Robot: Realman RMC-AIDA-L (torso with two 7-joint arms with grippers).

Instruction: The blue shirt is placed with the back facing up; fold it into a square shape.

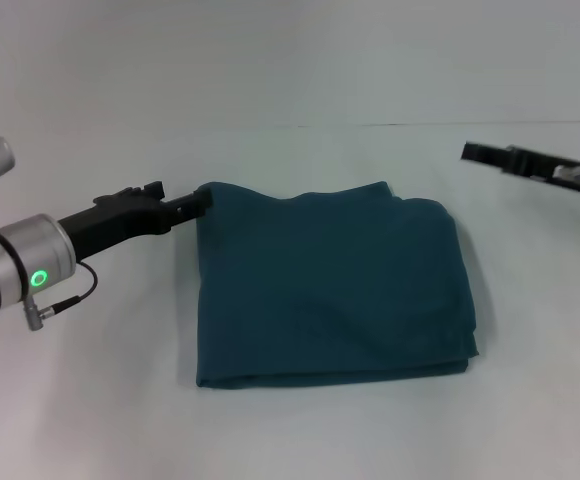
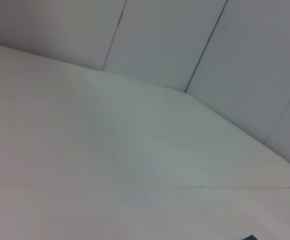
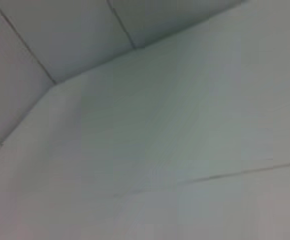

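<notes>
The blue shirt (image 1: 330, 285) lies in the middle of the white table (image 1: 90, 420), folded into a rough square with its plain side up. My left gripper (image 1: 202, 203) reaches in from the left and is open at the shirt's far left corner, which sits slightly raised at the fingertips. A sliver of the shirt (image 2: 250, 237) shows at the edge of the left wrist view. My right gripper (image 1: 475, 153) hovers over the table at the far right, well apart from the shirt. The right wrist view shows only table and wall.
The white table runs back to a pale wall (image 1: 290, 60). Bare tabletop surrounds the shirt on all sides.
</notes>
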